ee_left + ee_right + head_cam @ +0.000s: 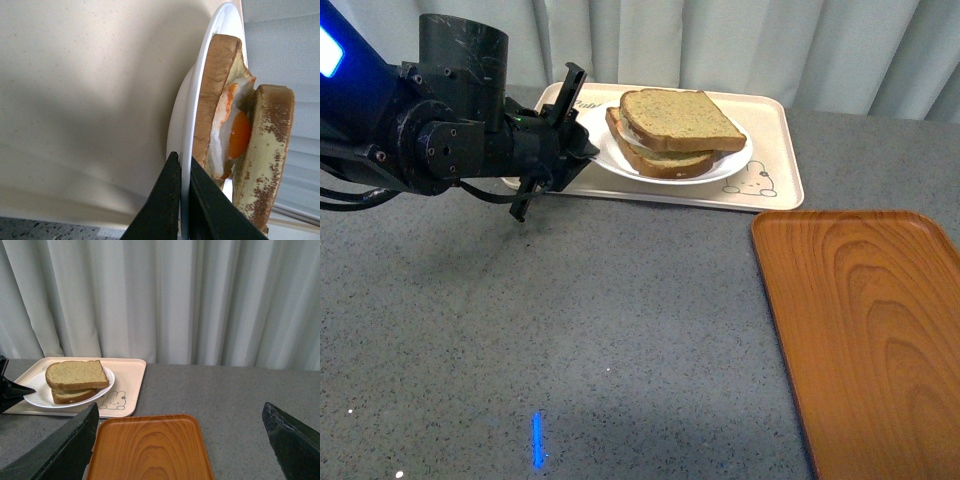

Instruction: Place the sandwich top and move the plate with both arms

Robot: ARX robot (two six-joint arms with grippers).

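Sandwich top (pixel 682 118) hides egg (pixel 239 134) frontally; left wrist shows it

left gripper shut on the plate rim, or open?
Shut on it. In the left wrist view the left gripper has one finger on each face of the plate rim, with no gap visible.

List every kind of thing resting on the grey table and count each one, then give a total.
Trays: 2 (beige tray, wooden tray)
Plates: 1 (white plate)
Bread slices: 2 (sandwich top, lower slice)
Fried eggs: 1 (fried egg)
Total: 6
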